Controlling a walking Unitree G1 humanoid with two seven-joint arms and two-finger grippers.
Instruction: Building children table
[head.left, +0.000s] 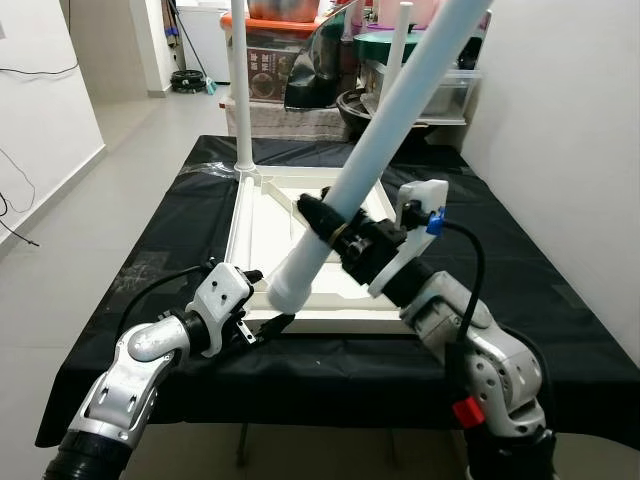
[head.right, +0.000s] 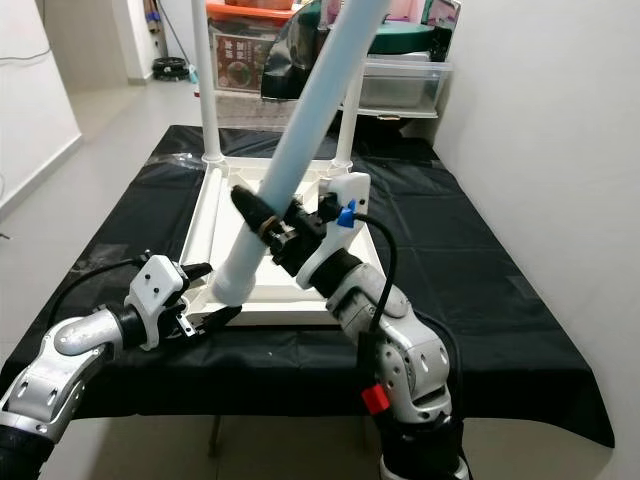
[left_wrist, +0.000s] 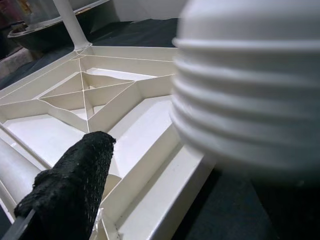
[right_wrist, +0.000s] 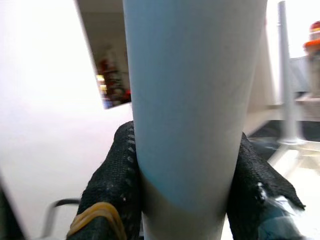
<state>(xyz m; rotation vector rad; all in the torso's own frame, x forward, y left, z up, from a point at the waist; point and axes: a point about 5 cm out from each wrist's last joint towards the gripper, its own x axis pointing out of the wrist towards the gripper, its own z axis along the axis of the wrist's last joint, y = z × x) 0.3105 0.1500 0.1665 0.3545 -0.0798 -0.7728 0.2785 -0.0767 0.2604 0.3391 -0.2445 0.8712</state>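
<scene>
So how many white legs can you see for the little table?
3. Two stand upright in the tabletop's far corners, far-left leg and far-right leg. The third leg is tilted in the right gripper.

One white tabletop (head.left: 270, 215) lies upside down on one black cloth (head.left: 520, 260), with two legs (head.left: 237, 85) standing screwed in at its far corners and a third leg (head.left: 375, 140) held slanting by one of the robot's two grippers (head.left: 335, 232).
</scene>
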